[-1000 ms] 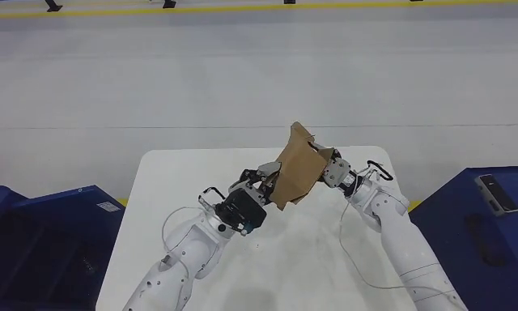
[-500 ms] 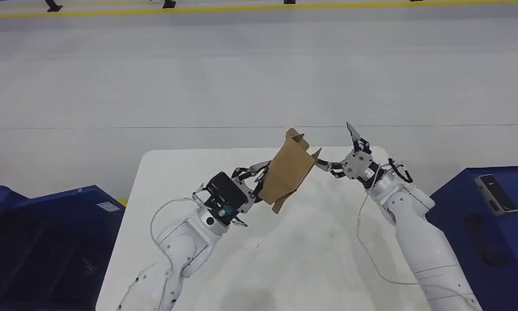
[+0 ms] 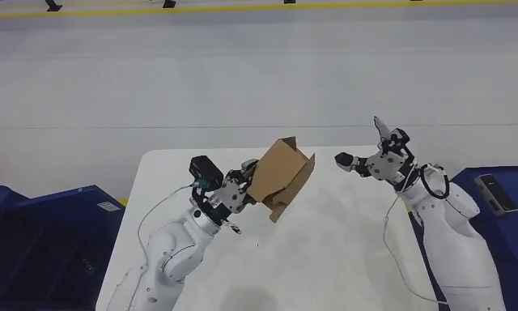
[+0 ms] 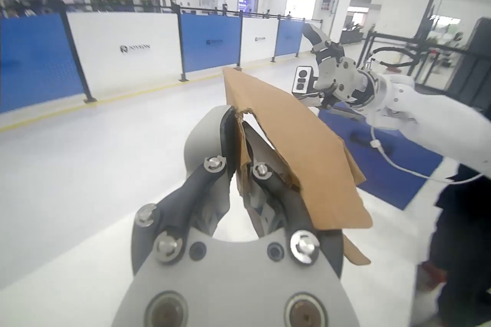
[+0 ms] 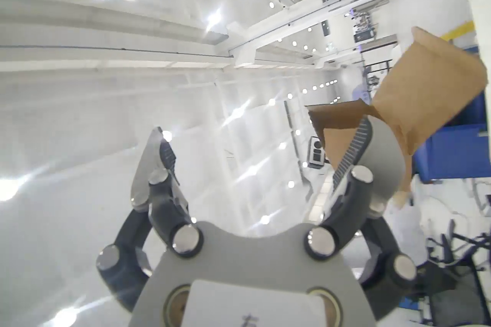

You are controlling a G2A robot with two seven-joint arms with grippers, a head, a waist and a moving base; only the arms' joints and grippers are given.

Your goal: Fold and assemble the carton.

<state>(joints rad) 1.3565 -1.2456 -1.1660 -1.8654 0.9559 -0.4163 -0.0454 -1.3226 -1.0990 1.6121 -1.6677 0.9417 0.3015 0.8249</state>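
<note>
Above the white table (image 3: 324, 254), left claw (image 4: 238, 121) pinches the carton (image 3: 279, 169), right claw (image 3: 359, 141) spread, blue barriers (image 4: 210, 41) beyond.

A white table (image 3: 324, 254) stands between two blue bins (image 3: 48, 238), a yellow floor line (image 3: 243, 7) beyond

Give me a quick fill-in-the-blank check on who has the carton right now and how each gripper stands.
1. The left gripper is shut on the ___.
2. The right gripper has its jaws ___.
3. The right gripper and the carton are ___ (touching or apart).
4. The carton is held ___ the table (on or above).
Missing words: carton; open; apart; above.
</note>
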